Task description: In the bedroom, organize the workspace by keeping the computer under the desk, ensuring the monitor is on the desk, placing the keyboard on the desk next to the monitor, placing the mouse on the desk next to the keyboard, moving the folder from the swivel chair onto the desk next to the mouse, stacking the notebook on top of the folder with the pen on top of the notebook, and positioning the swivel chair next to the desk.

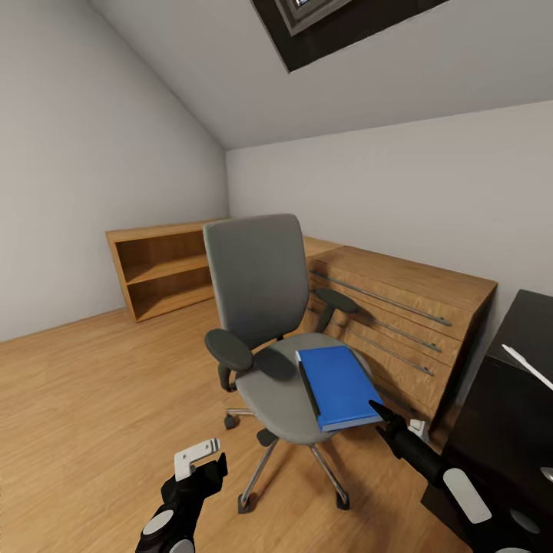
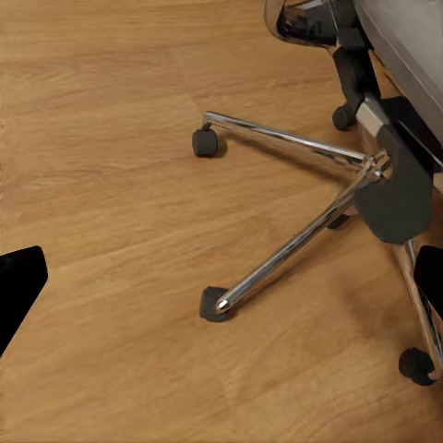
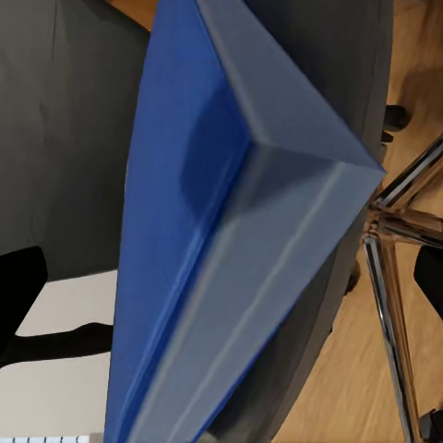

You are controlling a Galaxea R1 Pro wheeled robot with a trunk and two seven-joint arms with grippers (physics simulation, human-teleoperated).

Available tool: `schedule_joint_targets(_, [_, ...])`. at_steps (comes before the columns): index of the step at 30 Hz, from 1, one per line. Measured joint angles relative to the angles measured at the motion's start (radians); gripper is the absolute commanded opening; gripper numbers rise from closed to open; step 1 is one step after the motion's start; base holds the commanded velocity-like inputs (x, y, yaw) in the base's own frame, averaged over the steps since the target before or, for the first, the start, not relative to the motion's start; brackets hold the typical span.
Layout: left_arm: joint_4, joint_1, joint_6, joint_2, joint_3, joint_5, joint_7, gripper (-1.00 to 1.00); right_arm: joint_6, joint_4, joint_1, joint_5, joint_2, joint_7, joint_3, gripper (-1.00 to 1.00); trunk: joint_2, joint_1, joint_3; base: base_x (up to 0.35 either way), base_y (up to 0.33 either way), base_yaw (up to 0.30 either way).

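The grey swivel chair (image 1: 257, 288) stands in the middle of the wood floor, its chrome base (image 2: 305, 235) close under my left arm. On the seat lies the blue folder (image 1: 338, 386), flat, with its dark spine toward the left armrest. My right gripper (image 1: 382, 415) is at the folder's near right corner, open. In the right wrist view the folder (image 3: 194, 231) lies between the two fingers (image 3: 18, 300), still resting on the seat. My left gripper (image 1: 206, 465) hangs open low over the floor, left of the chair base. The black desk (image 1: 507, 399) shows at the right edge.
A light-wood dresser (image 1: 399, 322) stands against the wall behind the chair, with a gap between it and the desk. A low wood shelf cabinet (image 1: 161, 269) sits in the far corner. A thin white object (image 1: 527, 366) lies on the desk. Open floor stretches to the left.
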Motion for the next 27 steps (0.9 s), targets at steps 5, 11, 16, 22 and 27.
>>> schedule_joint_targets(5, [0.001, 0.0, 0.001, 0.0, 0.0, 0.0, 0.001, 1.0, 0.0, 0.0, 0.0, 0.0, 0.0, 0.0, 0.0, 1.0, 0.0, 0.0, 0.0, 0.01, 0.017, 0.0])
schedule_joint_targets(11, [0.002, 0.0, -0.001, -0.001, 0.0, 0.0, 0.001, 1.0, 0.0, 0.0, 0.0, 0.0, 0.0, 0.0, -0.001, 1.0, 0.0, 0.0, 0.0, 0.002, 0.004, 0.0])
schedule_joint_targets(16, [0.002, 0.0, -0.001, -0.001, 0.0, 0.0, 0.001, 1.0, 0.0, 0.0, 0.0, 0.0, -0.001, 0.0, -0.001, 1.0, 0.0, 0.0, 0.0, 0.0, 0.0, 0.0])
schedule_joint_targets(22, [0.002, 0.0, -0.001, -0.001, 0.0, -0.001, 0.001, 1.0, -0.001, 0.001, 0.0, 0.0, -0.001, -0.001, -0.001, 1.0, 0.014, -0.008, 0.006, 0.0, 0.0, 0.0])
schedule_joint_targets(27, [0.002, 0.0, -0.001, -0.001, -0.001, -0.001, 0.001, 1.0, -0.001, 0.002, 0.0, 0.0, -0.003, -0.001, -0.003, 1.0, 0.035, -0.019, 0.016, 0.0, 0.0, 0.0])
